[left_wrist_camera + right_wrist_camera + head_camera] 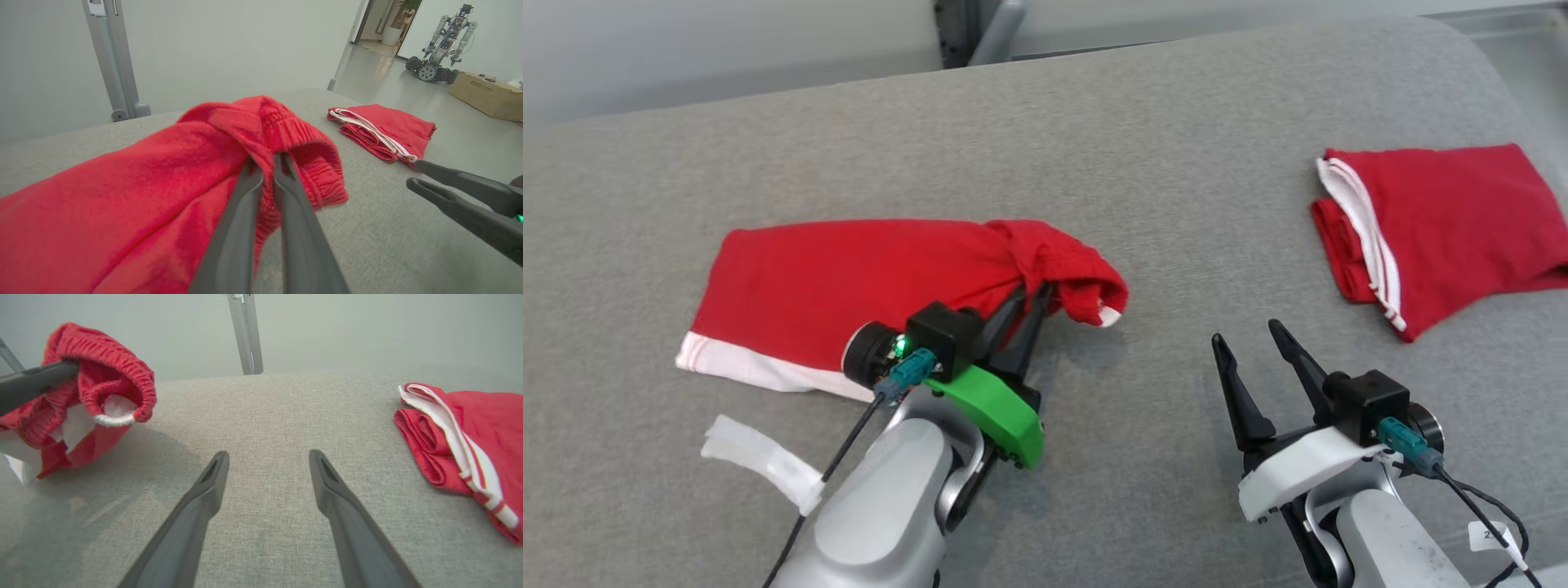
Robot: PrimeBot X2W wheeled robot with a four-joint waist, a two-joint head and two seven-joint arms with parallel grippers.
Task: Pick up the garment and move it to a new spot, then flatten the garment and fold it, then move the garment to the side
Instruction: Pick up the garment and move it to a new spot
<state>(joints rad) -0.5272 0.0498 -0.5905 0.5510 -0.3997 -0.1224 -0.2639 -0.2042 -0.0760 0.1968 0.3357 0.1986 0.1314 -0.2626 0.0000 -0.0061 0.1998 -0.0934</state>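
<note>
Two red pieces of clothing are on the grey padded surface (1094, 147) I am working over. The garment (849, 278) I am handling lies toward my left, spread mostly flat. It has a white hem along its near left edge, and its elastic waistband (1086, 282) is bunched up at the right end. My left gripper (1034, 289) is clenched on that bunched waistband: in the left wrist view the two dark fingers run together with red ribbed cloth pinched between them near the tips. From the right wrist view the gathered end sits raised off the surface, with a shadow beneath it and white cloth showing inside its opening. My right gripper (1245, 332) is released, its fingers spread wide and holding nothing, over bare grey fabric between the two garments and touching neither. The second garment (1445, 229) is folded, with white striped trim along its left edge, and rests toward the far right of the surface. A white strip (760, 461) lies on the surface just beside my left forearm, near the white hem. Past the surface, in the left wrist view, I can make out a metal post (114, 61), another wheeled robot (443, 45) on the floor and a cardboard box (486, 98) near it.
</note>
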